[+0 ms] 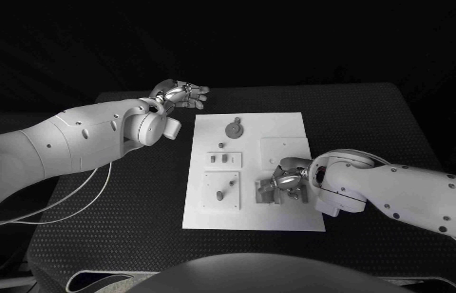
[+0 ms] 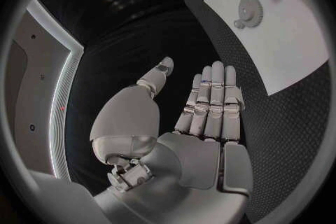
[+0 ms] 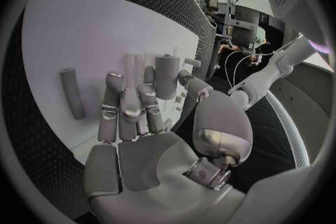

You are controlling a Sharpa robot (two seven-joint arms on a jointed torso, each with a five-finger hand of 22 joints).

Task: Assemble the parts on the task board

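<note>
Fingers [image 3: 129, 106] of the right hand [image 1: 285, 182] are bent and curled over the task board [image 1: 285, 125] near its right edge, toward the near corner. Between them and the thumb sits a grey cylinder [image 3: 167, 75]; whether the hand actually holds it or only lies against it, I cannot tell. A second grey peg [image 3: 71, 93] lies flat on the white plate just beside these fingers, apart from them.

Fingers [image 2: 210, 98] of the left hand [image 1: 178, 95] are straight and side by side, with the thumb spread away, and nothing is in the palm. This hand hangs over the black table [image 1: 380, 122] beyond the board's far left corner, well apart from the parts.

On the board, a round toothed disc [image 1: 234, 129] sits near the far edge at the middle. Below it a small raised block [image 1: 224, 159] carries two short pieces, and a larger block [image 1: 223, 190] toward the near left corner carries two more small pieces.
</note>
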